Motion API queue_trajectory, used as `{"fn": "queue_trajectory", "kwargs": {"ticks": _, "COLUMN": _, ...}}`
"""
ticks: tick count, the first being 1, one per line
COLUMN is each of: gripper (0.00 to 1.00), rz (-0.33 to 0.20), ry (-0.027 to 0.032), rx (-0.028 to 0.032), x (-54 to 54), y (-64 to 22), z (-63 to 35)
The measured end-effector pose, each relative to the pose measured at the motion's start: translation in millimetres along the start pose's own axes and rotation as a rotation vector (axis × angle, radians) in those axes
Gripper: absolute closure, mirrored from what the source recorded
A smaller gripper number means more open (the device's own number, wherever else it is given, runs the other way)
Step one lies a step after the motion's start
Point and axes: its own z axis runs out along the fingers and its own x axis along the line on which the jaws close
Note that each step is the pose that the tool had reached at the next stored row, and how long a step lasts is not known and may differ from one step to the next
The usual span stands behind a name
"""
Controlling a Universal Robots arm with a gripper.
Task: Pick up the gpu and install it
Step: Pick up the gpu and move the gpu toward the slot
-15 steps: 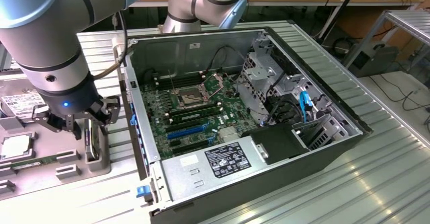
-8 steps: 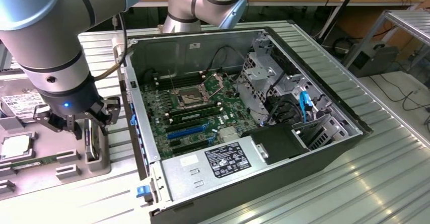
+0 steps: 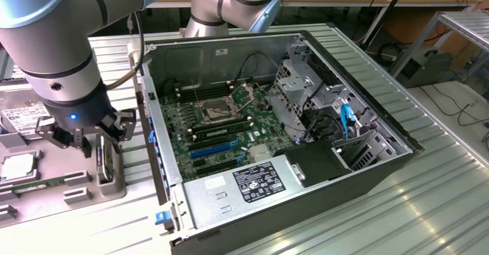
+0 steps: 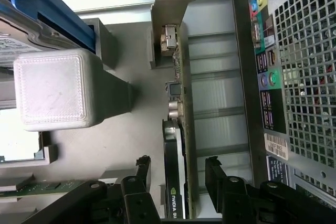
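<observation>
Over on the exterior view's left, the grey parts tray [image 3: 46, 208] sat on the slatted desk [image 3: 428, 203], and the arm was down over it. The gripper [image 4: 177, 162] was there with its jaws spread wide and released, one on each side of the gpu [image 4: 173, 187], nothing clamped. The card stood on its edge in the tray's slot, its silver bracket [image 4: 185, 77] at the far end from the jaws. From the wrist view a sliver of daylight showed on both flanks of the card, so I judged it straddled, not grasped.

So, progress: early. The card had not been lifted, and the pick-up itself was not yet made.

Moving right, the tower case [image 3: 344, 200] lay on its side with the panel off and the motherboard [image 3: 221, 134] exposed. The expansion slots near the power supply looked vacant, so the install part of the job was all left to do.

Now the writing. On the card's edge, between the jaws, "NVIDIA" read clearly in the wrist view. The drive [image 3: 19, 120] in the tray carried a white label, too small to read. The power supply's black label [image 3: 260, 181] showed print and marks I could not make out. On the tower's back, a barcode sticker [image 4: 275, 145] sat below the coloured audio ports [image 4: 266, 80], its text illegible.
</observation>
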Motion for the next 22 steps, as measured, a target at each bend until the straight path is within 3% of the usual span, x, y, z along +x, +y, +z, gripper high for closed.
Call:
{"fn": "queue_trajectory", "kwargs": {"ticks": 4, "gripper": 0.46, "rz": -0.001, "ry": 0.0005, "rx": 0.0009, "x": 0.0, "y": 0.2, "z": -0.9}}
{"fn": "queue_trajectory", "kwargs": {"ticks": 8, "gripper": 0.46, "rz": -0.002, "ry": -0.0015, "rx": -0.0116, "x": 0.1, "y": 0.2, "z": -1.1}}
{"fn": "queue_trajectory", "kwargs": {"ticks": 22, "gripper": 0.46, "rz": -0.002, "ry": -0.0015, "rx": -0.0119, "x": 2.2, "y": 0.1, "z": -4.1}}
